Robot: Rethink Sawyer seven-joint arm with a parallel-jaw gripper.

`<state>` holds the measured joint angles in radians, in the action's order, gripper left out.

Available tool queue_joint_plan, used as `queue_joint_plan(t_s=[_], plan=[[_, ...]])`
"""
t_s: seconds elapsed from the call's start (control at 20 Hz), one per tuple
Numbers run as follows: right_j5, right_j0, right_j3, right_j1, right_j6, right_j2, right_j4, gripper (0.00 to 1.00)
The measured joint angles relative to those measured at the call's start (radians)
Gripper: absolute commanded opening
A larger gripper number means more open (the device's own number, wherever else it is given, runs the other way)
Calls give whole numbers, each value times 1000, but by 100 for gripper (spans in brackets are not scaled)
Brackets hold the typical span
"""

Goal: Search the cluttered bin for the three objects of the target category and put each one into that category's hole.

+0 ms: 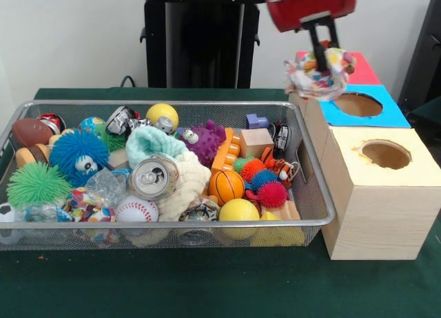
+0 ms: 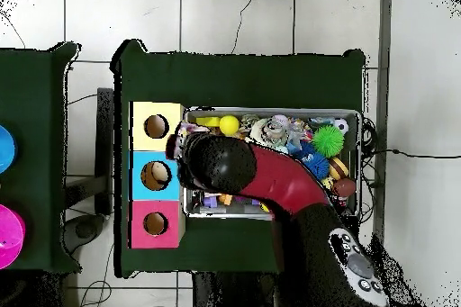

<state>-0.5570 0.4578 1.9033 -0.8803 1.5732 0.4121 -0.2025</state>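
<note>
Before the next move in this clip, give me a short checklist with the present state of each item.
1. Gripper holds the multicoloured crumpled cloth bundle: ok.
2. Bundle lifted clear of the wire mesh bin: ok.
3. Bundle centred over the blue box's round hole: not ok; in the front view it hangs near the hole's edge on the bin side.
4. Blue, yellow holes unobstructed: ok.
5. Red box's hole open: ok in the overhead view.
6. Grip security: cannot tell.
</note>
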Motion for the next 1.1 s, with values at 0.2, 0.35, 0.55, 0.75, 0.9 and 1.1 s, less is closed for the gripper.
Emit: queue_joint_plan(t_s=[0.2, 0.35, 0.55, 0.75, 0.9, 1.1], plan=[[0, -54, -25, 0, 0, -2, 0, 0], [0, -81, -38, 0, 0, -4, 0, 0], [0, -112, -60, 2, 0, -7, 0, 0], [0, -137, -92, 10, 0, -12, 1, 0], [0, -144, -108, 19, 0, -17, 1, 0], [0, -156, -139, 33, 0, -44, 1, 0]])
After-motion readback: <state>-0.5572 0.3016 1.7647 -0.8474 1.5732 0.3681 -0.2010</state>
